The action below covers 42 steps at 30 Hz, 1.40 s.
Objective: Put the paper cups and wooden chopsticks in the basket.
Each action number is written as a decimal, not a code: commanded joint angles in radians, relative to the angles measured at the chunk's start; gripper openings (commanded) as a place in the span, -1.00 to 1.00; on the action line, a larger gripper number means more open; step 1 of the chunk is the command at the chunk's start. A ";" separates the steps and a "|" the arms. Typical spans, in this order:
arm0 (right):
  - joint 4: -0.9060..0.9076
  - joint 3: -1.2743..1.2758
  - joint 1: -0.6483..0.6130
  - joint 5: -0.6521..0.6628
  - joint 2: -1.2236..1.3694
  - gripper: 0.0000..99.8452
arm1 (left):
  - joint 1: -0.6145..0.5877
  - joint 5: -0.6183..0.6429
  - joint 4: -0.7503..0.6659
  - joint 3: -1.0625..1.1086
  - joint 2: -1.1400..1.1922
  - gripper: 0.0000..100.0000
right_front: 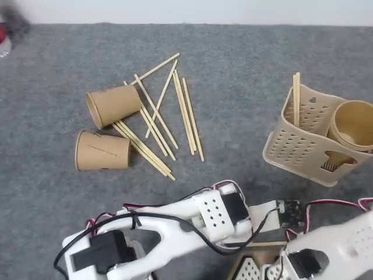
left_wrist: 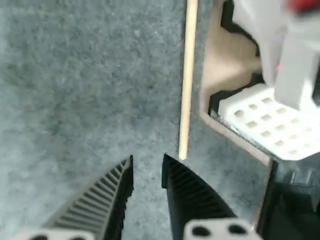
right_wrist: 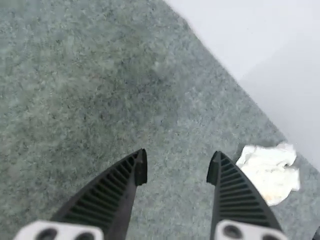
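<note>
Two brown paper cups lie on their sides on the grey carpet, one [right_front: 113,105] above the other [right_front: 104,150]. Several wooden chopsticks [right_front: 185,114] are scattered beside them. The cream basket [right_front: 294,146] at the right holds upright chopsticks [right_front: 296,96] and a paper cup [right_front: 355,125]. My left gripper [left_wrist: 147,159] hovers low over the carpet, narrowly open and holding nothing. The end of a single chopstick [left_wrist: 187,75] lies just past one fingertip. That chopstick [right_front: 265,244] lies between the two arm bases. My right gripper [right_wrist: 177,155] is open over bare carpet.
Both arms sit at the table's near edge, the left arm [right_front: 215,219] folded low. A tan base plate [left_wrist: 235,55] and the other arm's white housing [left_wrist: 265,120] lie right beside the single chopstick. A crumpled white paper [right_wrist: 270,170] lies by the carpet's edge.
</note>
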 commanded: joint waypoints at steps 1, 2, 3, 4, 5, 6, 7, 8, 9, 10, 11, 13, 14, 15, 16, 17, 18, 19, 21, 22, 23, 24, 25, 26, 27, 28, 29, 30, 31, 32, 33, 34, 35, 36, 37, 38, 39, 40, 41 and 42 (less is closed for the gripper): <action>-0.012 -0.098 -0.001 0.015 0.033 -0.59 | -0.011 -0.028 0.035 0.016 -0.031 -0.79; -0.012 -0.115 0.001 0.015 0.051 -0.59 | -0.011 -0.029 0.051 0.016 -0.031 -0.75; -0.010 -0.130 0.001 0.015 0.071 -0.59 | -0.006 -0.029 0.061 0.016 -0.031 -0.70; -0.010 -0.143 0.001 0.015 0.087 -0.59 | -0.002 -0.029 0.066 0.016 -0.031 -0.65; -0.007 -0.155 0.001 0.015 0.101 -0.59 | 0.006 -0.026 0.068 0.016 -0.031 -0.58; 0.007 -0.167 0.001 0.017 0.110 -0.59 | 0.014 -0.025 0.068 0.016 -0.031 -0.53; 0.025 -0.187 0.001 0.025 0.120 -0.59 | 0.025 -0.023 0.066 0.018 -0.031 -0.50; 0.042 -0.212 0.001 0.028 0.134 -0.59 | 0.037 -0.011 0.063 0.021 -0.031 -0.49; 0.048 -0.236 0.001 0.026 0.145 -0.59 | 0.046 0.000 0.057 0.024 -0.031 -0.49; 0.048 -0.259 0.001 0.028 0.160 -0.59 | 0.054 0.009 0.043 0.027 -0.031 -0.49; 0.048 -0.282 0.001 0.026 0.179 -0.59 | 0.055 0.017 0.031 0.028 -0.031 -0.49; 0.062 -0.348 0.007 0.011 0.222 -0.59 | 0.054 0.037 0.011 0.022 -0.035 -0.49; 0.088 -0.385 0.018 -0.018 0.237 -0.59 | 0.048 0.049 0.006 0.019 -0.040 -0.49; 0.125 -0.417 0.027 -0.048 0.248 -0.59 | 0.034 0.055 0.003 0.015 -0.040 -0.49; 0.171 -0.460 0.031 -0.068 0.255 -0.59 | 0.015 0.058 -0.008 0.005 -0.040 -0.49; 0.225 -0.506 0.031 -0.069 0.259 -0.59 | -0.011 0.058 -0.017 -0.002 -0.040 -0.49; 0.274 -0.546 0.027 -0.061 0.260 -0.59 | -0.046 0.058 -0.026 -0.012 -0.040 -0.49; 0.325 -0.585 0.016 -0.044 0.260 -0.59 | -0.078 0.054 -0.040 -0.025 -0.040 -0.49; 0.415 -0.651 -0.018 -0.005 0.260 -0.59 | -0.146 0.052 -0.055 -0.062 -0.040 -0.49; 0.449 -0.674 -0.033 0.011 0.262 -0.59 | -0.173 0.052 -0.055 -0.084 -0.040 -0.49; 0.473 -0.690 -0.050 0.021 0.263 -0.59 | -0.196 0.051 -0.055 -0.107 -0.040 -0.49; 0.493 -0.700 -0.062 0.029 0.263 -0.59 | -0.212 0.051 -0.051 -0.128 -0.040 -0.49; 0.512 -0.706 -0.074 0.032 0.263 -0.59 | -0.221 0.049 -0.048 -0.142 -0.040 -0.49; 0.522 -0.706 -0.082 0.034 0.263 -0.59 | -0.222 0.038 -0.044 -0.151 -0.040 -0.49; 0.532 -0.706 -0.088 0.034 0.263 -0.59 | -0.221 0.026 -0.038 -0.153 -0.038 -0.49; 0.539 -0.706 -0.094 0.034 0.263 -0.59 | -0.215 0.021 -0.035 -0.150 -0.032 -0.49; 0.544 -0.706 -0.097 0.034 0.263 -0.59 | -0.199 0.025 -0.035 -0.134 -0.032 -0.49; 0.547 -0.706 -0.099 0.034 0.263 -0.59 | -0.183 0.028 -0.035 -0.114 -0.031 -0.49; 0.549 -0.706 -0.101 0.034 0.263 -0.59 | -0.161 0.037 -0.035 -0.091 -0.032 -0.49; 0.549 -0.706 -0.104 0.034 0.262 -0.59 | -0.138 0.048 -0.035 -0.070 -0.032 -0.49; 0.552 -0.707 -0.107 0.034 0.259 -0.59 | -0.120 0.057 -0.035 -0.050 -0.032 -0.49; 0.552 -0.707 -0.107 0.026 0.255 -0.59 | -0.103 0.061 -0.035 -0.036 -0.032 -0.49; 0.552 -0.707 -0.107 0.020 0.255 -0.59 | -0.094 0.066 -0.037 -0.027 -0.032 -0.49; 0.550 -0.710 -0.104 0.002 0.254 -0.59 | -0.091 0.068 -0.043 -0.021 -0.032 -0.49; 0.550 -0.723 -0.102 -0.023 0.249 -0.59 | -0.092 0.068 -0.048 -0.019 -0.032 -0.49; 0.552 -0.733 -0.097 -0.041 0.249 -0.59 | -0.094 0.068 -0.049 -0.019 -0.031 -0.48; 0.552 -0.744 -0.090 -0.058 0.245 -0.59 | -0.094 0.068 -0.049 -0.019 -0.031 -0.48; 0.552 -0.752 -0.082 -0.077 0.240 -0.59 | -0.094 0.068 -0.049 -0.019 -0.031 -0.48; 0.552 -0.767 -0.079 -0.095 0.236 -0.59 | -0.094 0.068 -0.049 -0.019 -0.031 -0.48; 0.552 -0.784 -0.076 -0.107 0.232 -0.59 | -0.094 0.068 -0.052 -0.021 -0.031 -0.48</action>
